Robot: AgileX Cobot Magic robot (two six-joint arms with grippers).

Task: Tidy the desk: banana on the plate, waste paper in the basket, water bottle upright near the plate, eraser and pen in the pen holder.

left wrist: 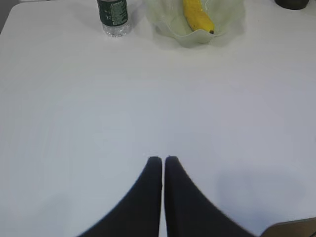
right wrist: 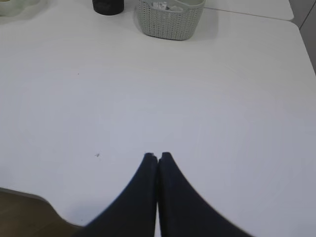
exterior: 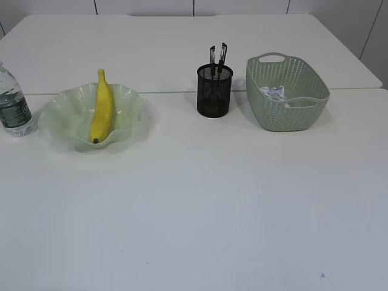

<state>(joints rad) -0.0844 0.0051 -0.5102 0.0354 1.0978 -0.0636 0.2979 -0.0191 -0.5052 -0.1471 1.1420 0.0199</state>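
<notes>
1. Looking out, I see my left gripper (left wrist: 162, 159) and right gripper (right wrist: 157, 156) pressed together, pinching nothing.
2. The banana (exterior: 102, 109) lies on the plate (exterior: 63, 109), far ahead of my left fingers.
3. The bottle (exterior: 13, 103) stands beside it.

On the worktop (exterior: 194, 212) there is one banana (exterior: 101, 114), one pale green ruffled plate (exterior: 63, 112), one water bottle (exterior: 12, 103), one black mesh pen holder (exterior: 214, 94) holding two pens (exterior: 217, 56), and one sage-green basket (exterior: 291, 112) with one crumpled waste paper (exterior: 274, 94) inside.
</notes>
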